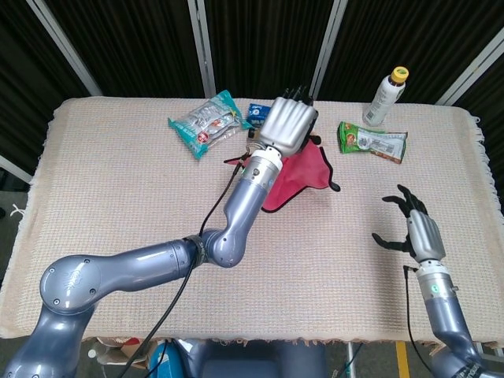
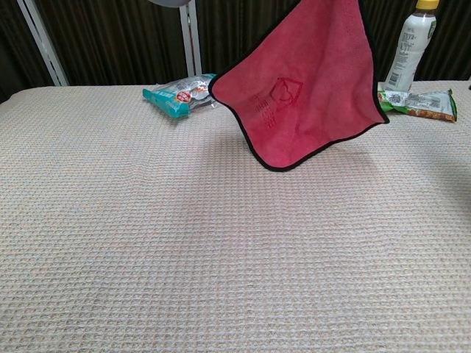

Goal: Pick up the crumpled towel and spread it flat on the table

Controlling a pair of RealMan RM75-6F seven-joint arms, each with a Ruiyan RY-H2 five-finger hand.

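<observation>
The left hand (image 1: 290, 126) holds the towel (image 2: 305, 84) pinched at its upper edge and lifted well above the counter (image 1: 118, 181), toward the far edge, so that the cloth hangs by its own weight and falls open into a nearly flat sheet instead of a wad; the chest view shows the red face with its dark border and a stitched mark, the lowest corner clear of the counter surface. Holding it high by one part of the rim looks like the way to shake out the folds before it is laid down (the grip itself is hidden behind the back of the hand). The right hand (image 1: 415, 229) hovers over the right half of the counter with fingers spread and nothing in them, probably ready to take a free corner. Along the far edge lie a teal snack packet (image 1: 204, 122), a green packet (image 1: 373, 141) and a white bottle (image 1: 387, 95), which leaves the broad middle for spreading
</observation>
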